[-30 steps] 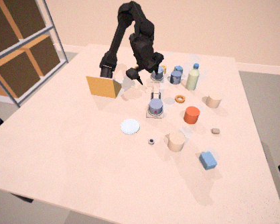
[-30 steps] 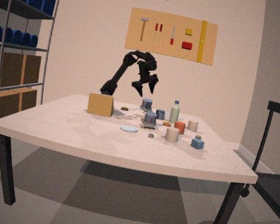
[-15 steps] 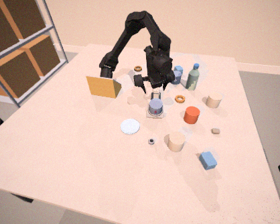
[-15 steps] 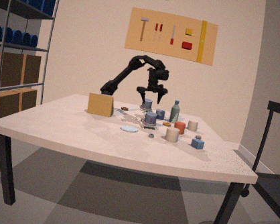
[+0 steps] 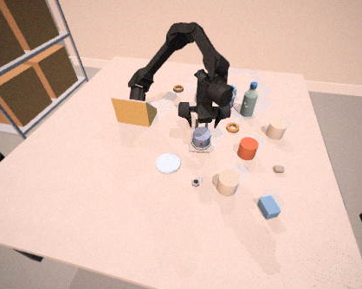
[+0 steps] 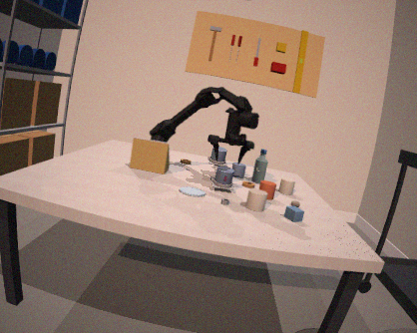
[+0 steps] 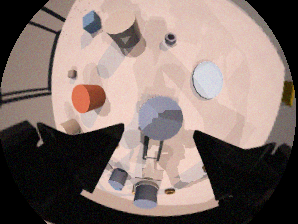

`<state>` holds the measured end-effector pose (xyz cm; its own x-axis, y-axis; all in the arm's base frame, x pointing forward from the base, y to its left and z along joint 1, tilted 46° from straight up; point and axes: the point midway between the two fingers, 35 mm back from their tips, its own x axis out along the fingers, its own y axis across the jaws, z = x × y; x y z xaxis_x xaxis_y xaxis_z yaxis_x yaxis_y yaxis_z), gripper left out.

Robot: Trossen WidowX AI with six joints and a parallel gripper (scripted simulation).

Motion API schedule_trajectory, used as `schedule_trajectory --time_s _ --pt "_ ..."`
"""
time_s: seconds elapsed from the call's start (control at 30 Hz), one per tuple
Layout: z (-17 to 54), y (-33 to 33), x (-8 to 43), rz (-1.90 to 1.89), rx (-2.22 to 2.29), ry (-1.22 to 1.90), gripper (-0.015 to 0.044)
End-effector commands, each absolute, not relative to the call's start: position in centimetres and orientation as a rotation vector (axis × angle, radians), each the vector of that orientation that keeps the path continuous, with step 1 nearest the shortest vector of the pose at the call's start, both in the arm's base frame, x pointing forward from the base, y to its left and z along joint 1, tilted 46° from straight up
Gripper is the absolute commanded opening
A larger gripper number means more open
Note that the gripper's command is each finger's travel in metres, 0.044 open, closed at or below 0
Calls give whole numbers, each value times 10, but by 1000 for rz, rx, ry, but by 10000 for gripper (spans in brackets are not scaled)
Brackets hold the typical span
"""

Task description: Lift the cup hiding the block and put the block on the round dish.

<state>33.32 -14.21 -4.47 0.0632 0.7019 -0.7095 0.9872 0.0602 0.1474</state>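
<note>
Spread wide and empty, the gripper (image 5: pixel 203 116) hangs in the top view above the balance, its fingers pointing down just behind the near cup (image 5: pixel 202 138); that cup stands on the near pad of the balance (image 5: pixel 201 149), with the round dish (image 5: pixel 168 163) lying flat on the table (image 5: pixel 97 208) near it, to its left; the far cup is hidden behind the arm, and the block cannot be seen; an orange cylinder (image 5: pixel 248 148), a green bottle (image 5: pixel 249 99) and a blue cube (image 5: pixel 268 206) stand apart to the right. From the exterior view, the gripper (image 6: pixel 228 149) hovers with nothing between its fingers, the far cup (image 6: pixel 219 154) showing between and below them, untouched; the near cup (image 6: pixel 224 174) sits lower and closer, and the dish (image 6: pixel 193 191) rests in front of it to the left. Through the wrist view, the dark fingers frame the bottom of the picture on both sides; the near cup (image 7: pixel 160 117) shows from above between them, the far cup (image 7: pixel 145 193) lower down, and the dish (image 7: pixel 208 79) to the upper right.
</note>
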Motion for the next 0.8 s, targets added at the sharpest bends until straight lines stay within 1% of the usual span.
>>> schedule_trajectory --time_s 0.0,0.77 --pt "-53 -133 332 -576 1709 1718 440" --pt "-75 -110 335 -575 1709 1717 440"
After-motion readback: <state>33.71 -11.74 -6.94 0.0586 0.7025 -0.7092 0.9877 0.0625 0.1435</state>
